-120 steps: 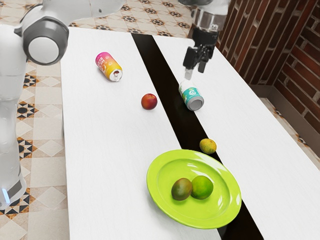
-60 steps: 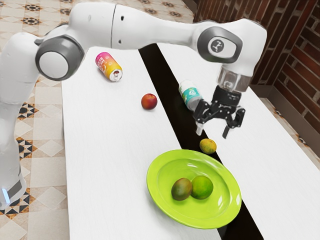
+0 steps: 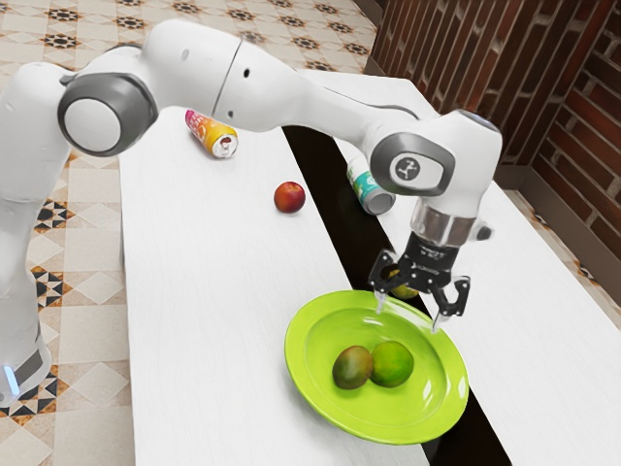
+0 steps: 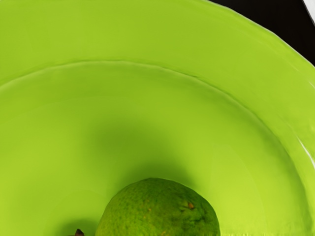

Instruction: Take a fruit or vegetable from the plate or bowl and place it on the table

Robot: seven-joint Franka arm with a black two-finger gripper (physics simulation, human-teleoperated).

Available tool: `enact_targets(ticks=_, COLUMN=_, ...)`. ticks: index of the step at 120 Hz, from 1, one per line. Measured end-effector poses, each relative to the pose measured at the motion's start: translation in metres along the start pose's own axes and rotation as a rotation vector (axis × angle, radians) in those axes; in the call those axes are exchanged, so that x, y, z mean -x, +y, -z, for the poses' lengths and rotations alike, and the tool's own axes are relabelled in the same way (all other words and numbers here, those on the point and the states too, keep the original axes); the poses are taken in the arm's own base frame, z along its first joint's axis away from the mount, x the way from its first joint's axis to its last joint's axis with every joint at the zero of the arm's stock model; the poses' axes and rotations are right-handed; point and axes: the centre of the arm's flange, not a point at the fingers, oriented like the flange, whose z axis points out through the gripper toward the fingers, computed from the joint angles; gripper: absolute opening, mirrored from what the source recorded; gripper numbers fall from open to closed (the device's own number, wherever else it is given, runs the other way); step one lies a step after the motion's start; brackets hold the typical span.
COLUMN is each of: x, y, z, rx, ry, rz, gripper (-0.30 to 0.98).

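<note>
In the exterior view my gripper (image 3: 408, 318) stands open above the far part of the green plate (image 3: 315, 408), with nothing between its fingertips. A green lime (image 3: 393, 364) and a brownish-green mango (image 3: 352, 368) lie side by side in the plate, lower than the fingertips. In the wrist view the lime (image 4: 160, 211) is seen from above on the plate (image 4: 147, 118), and a small dark stem tip (image 4: 78, 233) shows beside it.
A yellow-green fruit (image 3: 401, 291) lies on the dark stripe just behind my gripper, partly hidden by it. Farther off are a red fruit (image 3: 289, 197), a teal-and-white can (image 3: 371, 189) and a pink-orange can (image 3: 212, 134). White tabletop (image 3: 213, 311) extends beside the plate.
My arm has swung from above the teal can over to the plate and come down lower, with the fingers spread. The fruits, cans and plate have stayed put.
</note>
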Motion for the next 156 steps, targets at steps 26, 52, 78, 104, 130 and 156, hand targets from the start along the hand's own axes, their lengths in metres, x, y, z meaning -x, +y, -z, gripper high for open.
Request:
enact_targets(ticks=26, x=0.008, y=-0.012, z=-0.014, rx=0.058, ry=0.047, rz=-0.155, gripper=0.69)
enact_targets(ticks=52, x=0.028, y=-0.035, z=-0.014, rx=0.093, ry=0.071, rz=-0.257, gripper=0.69)
enact_targets(ticks=78, x=0.038, y=-0.038, z=-0.022, rx=0.125, ry=0.064, rz=-0.316, gripper=0.69)
enact_targets(ticks=104, x=0.053, y=-0.059, z=-0.028, rx=0.129, ry=0.066, rz=-0.350, gripper=0.69)
enact_targets(ticks=130, x=0.049, y=-0.057, z=-0.037, rx=0.149, ry=0.047, rz=-0.334, gripper=0.69)
enact_targets(ticks=156, x=0.044, y=-0.056, z=-0.040, rx=0.162, ry=0.038, rz=-0.289, gripper=0.69)
